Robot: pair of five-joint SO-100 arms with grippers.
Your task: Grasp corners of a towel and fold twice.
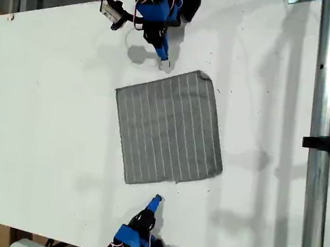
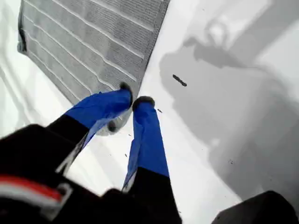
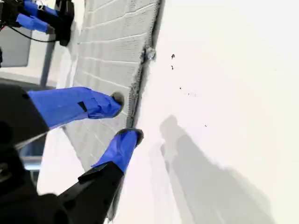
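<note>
Grey striped towel [image 1: 167, 127] lying flat and unfolded mid-worktop [image 1: 45, 115] between the 2 arms, 1 of its 4 corners [image 1: 204, 75] a little curled, toward the exterior view's top. Soft, light and limp by the look of it, likely to sag and drag, so best pinched right at the corners against the worktop. My first claw [image 2: 132, 100] poised at the towel's edge, tips closed to a sliver and empty; my second claw [image 3: 126, 116] at the opposite edge, parted narrowly, 1 tip over the cloth, gripping nothing.
</note>
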